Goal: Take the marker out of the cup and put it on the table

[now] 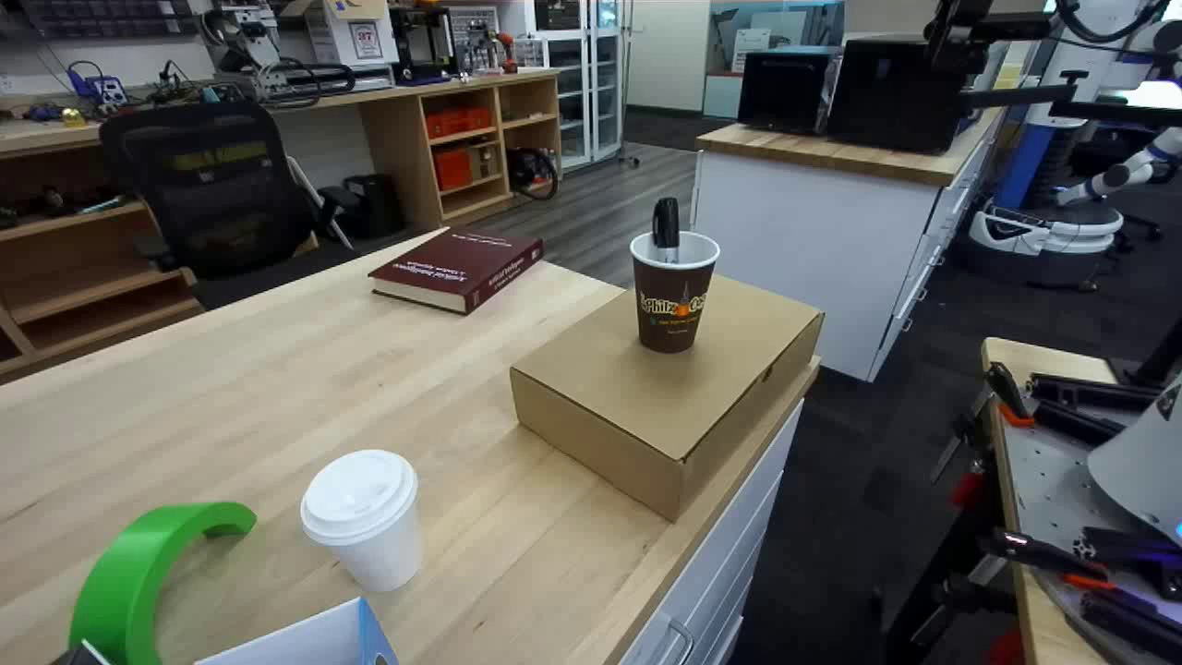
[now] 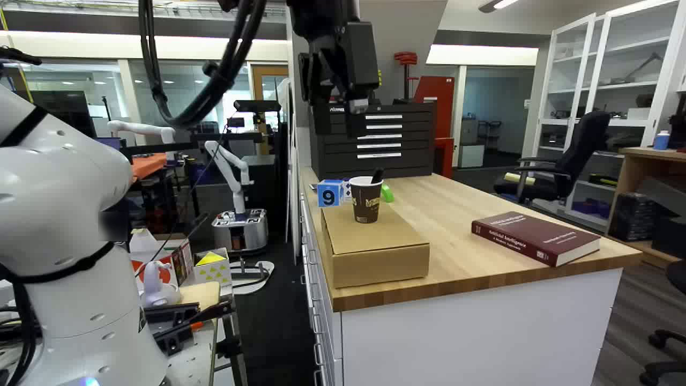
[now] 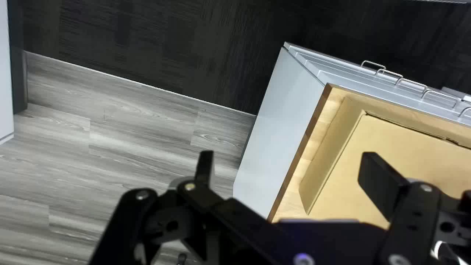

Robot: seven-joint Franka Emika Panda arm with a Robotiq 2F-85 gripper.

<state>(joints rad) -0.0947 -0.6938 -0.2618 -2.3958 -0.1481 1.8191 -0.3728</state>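
The marker point(image 1: 665, 226) stands in the brown cup point(image 1: 672, 309) with its black end above the white rim. It leans to the right in an exterior view, where the marker point(image 2: 378, 176) and cup point(image 2: 366, 203) also show. The cup stands upright on a cardboard box, which rests on the pale wood table point(image 1: 231, 388). My gripper point(image 2: 338, 120) hangs high above the cup and box, apart from both. In the wrist view my gripper point(image 3: 292, 171) is open, with its fingers wide apart and nothing between them. A white curve at the lower right there may be the cup; I cannot tell.
The cardboard box point(image 1: 600, 351) lies near the table's edge; it also shows in the wrist view point(image 3: 346, 176). A maroon book point(image 1: 452, 268), a white-lidded cup point(image 1: 365, 522), a green arch point(image 1: 138, 573) and a blue numbered box point(image 2: 328, 194) are on the table. A dark drawer chest point(image 2: 375, 139) stands behind.
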